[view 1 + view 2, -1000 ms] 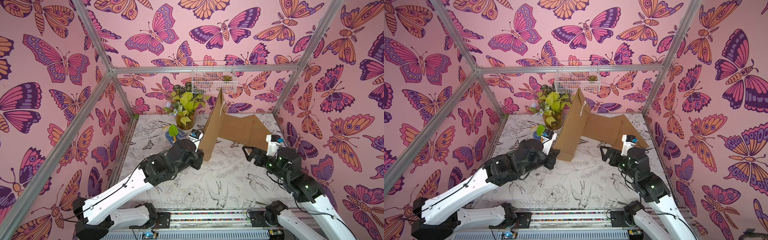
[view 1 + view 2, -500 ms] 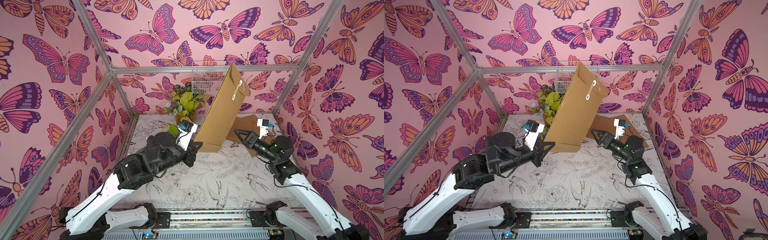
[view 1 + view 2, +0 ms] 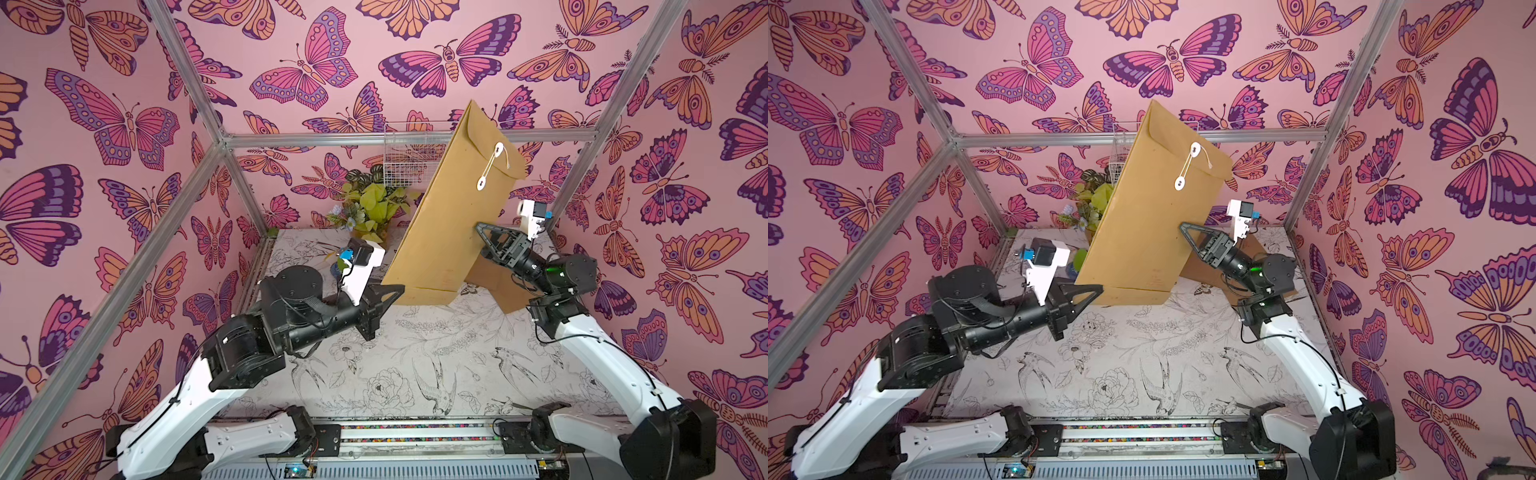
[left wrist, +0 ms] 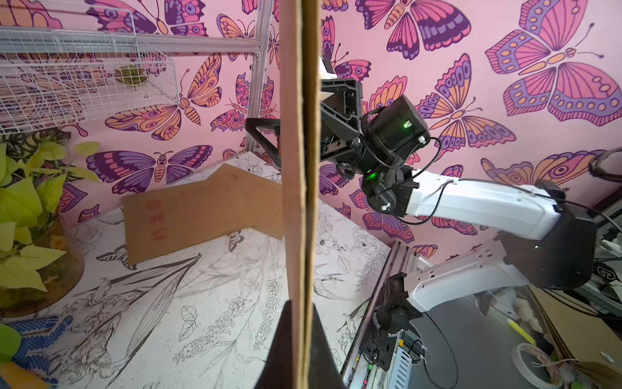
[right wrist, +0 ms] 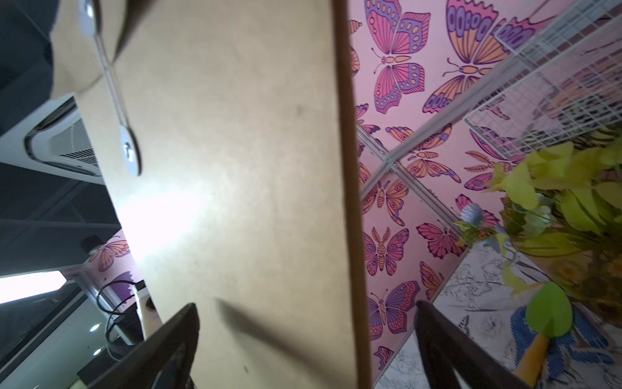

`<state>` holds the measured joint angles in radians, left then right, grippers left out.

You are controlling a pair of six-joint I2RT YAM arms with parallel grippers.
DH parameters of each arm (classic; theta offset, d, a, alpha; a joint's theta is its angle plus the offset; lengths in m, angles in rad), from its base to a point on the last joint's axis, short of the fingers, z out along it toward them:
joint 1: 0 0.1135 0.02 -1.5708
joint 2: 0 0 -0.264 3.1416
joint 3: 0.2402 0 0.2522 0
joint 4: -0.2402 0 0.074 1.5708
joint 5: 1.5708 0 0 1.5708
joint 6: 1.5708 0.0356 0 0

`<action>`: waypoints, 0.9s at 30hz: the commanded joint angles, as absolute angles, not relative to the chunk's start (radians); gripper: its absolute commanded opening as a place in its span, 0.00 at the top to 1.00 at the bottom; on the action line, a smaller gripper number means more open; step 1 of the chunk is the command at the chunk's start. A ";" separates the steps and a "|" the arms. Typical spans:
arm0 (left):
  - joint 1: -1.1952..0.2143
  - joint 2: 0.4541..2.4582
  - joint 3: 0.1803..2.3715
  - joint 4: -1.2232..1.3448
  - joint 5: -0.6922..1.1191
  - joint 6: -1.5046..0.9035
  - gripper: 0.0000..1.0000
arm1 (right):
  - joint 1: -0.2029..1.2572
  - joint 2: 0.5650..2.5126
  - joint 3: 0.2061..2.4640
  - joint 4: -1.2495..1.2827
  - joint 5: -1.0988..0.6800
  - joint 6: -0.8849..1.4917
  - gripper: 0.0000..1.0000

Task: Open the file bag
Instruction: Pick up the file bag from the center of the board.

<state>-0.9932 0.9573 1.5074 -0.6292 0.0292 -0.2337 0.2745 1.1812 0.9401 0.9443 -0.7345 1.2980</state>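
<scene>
File bag (image 3: pixel 453 216): brown kraft envelope with a string-and-disc closure.

Location: held clear of the table, standing on end and leaning, just beside the potted plant (image 3: pixel 370 203) and rising above it, flap end uppermost.

Left gripper (image 3: pixel 395 289): clamped tight on the bag's lower corner, on the plant side.

Right gripper (image 5: pixel 304 308): jaws spread wide, one finger either side of the bag's edge away from the plant. It grips nothing that I can see.

Closure: the string (image 3: pixel 491 163) runs between two white discs (image 3: pixel 482 183). The flap is shut, and a loose tail hangs by the upper disc.

Handling, my judgement: light, thin and fairly stiff, since it keeps a flat plane from one corner pinch. It will crease or swing if I push its face, and on smooth paper a shallow pinch may slip. I would take the string tail first, not the flap.

Also listed: second brown bag (image 3: pixel 498 291), flat on the table beyond the held bag from the plant.
</scene>
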 commanded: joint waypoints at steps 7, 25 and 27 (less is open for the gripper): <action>-0.988 0.865 1.401 -0.505 -0.006 -0.289 0.98 | 0.267 1.192 1.022 1.154 -0.800 1.409 0.21; -0.968 0.893 1.400 -0.582 -0.131 -0.407 0.98 | 0.161 1.175 1.009 1.212 -0.911 1.415 0.83; -0.926 0.904 1.412 -0.609 -0.134 -0.431 0.83 | 0.122 1.169 1.000 1.207 -0.923 1.427 0.90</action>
<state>-0.9680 0.8955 1.3899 -0.5709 -0.0837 -0.3836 0.1616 1.1908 0.9939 1.1641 -0.8814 1.4147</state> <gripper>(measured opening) 0.136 0.126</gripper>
